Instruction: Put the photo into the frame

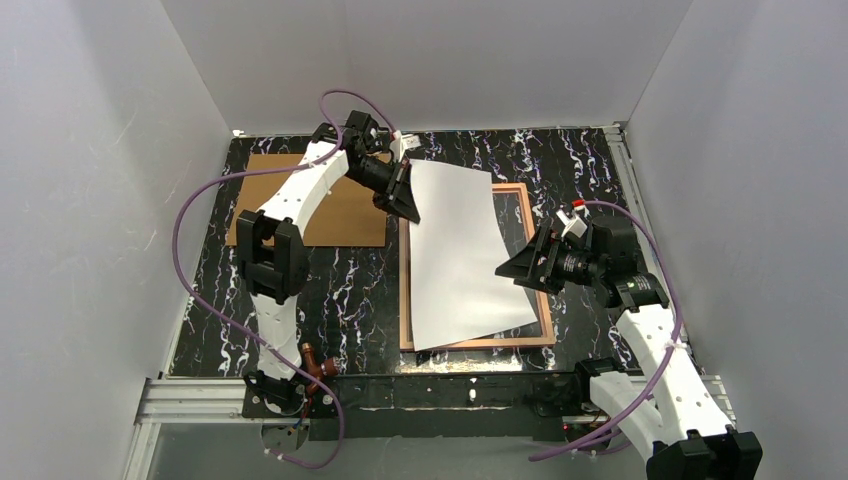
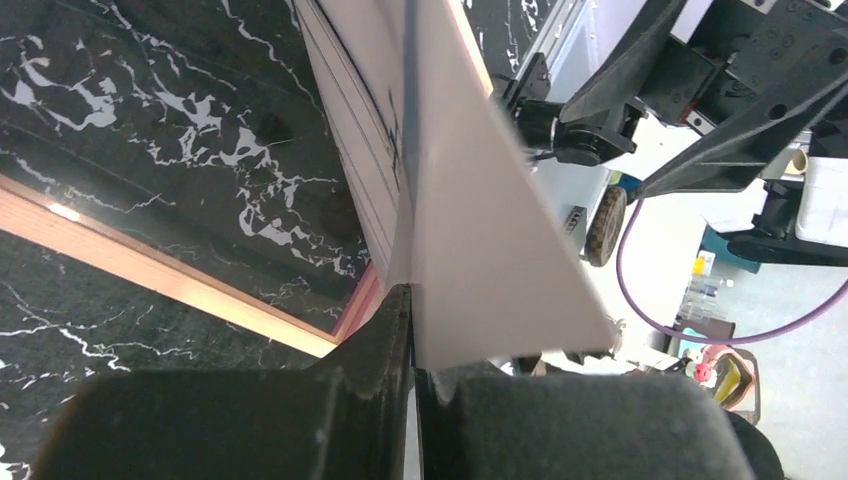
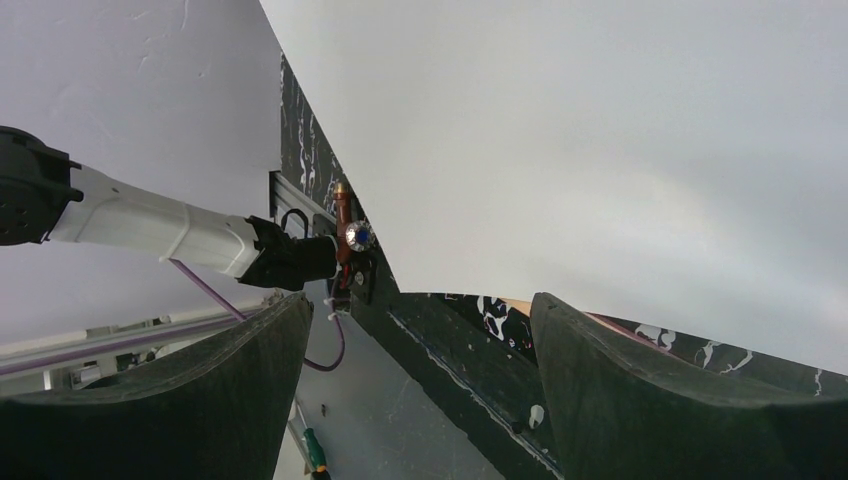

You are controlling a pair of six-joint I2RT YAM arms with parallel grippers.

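The photo (image 1: 460, 250) shows its white back and lies askew over the copper-orange frame (image 1: 545, 335), which rests flat on the black marbled table. My left gripper (image 1: 408, 205) is shut on the photo's far left corner and holds that corner lifted. The left wrist view shows the sheet (image 2: 480, 230) pinched at the jaws (image 2: 412, 330), above the frame's rail (image 2: 150, 265). My right gripper (image 1: 512, 268) is open and empty at the photo's right edge. In the right wrist view the white sheet (image 3: 600, 130) fills the space above my open fingers (image 3: 650, 400). The photo's printed side is hidden.
A plain brown backing board (image 1: 300, 200) lies at the far left of the table, partly under my left arm. White walls enclose the table on three sides. A metal rail (image 1: 450, 390) runs along the near edge.
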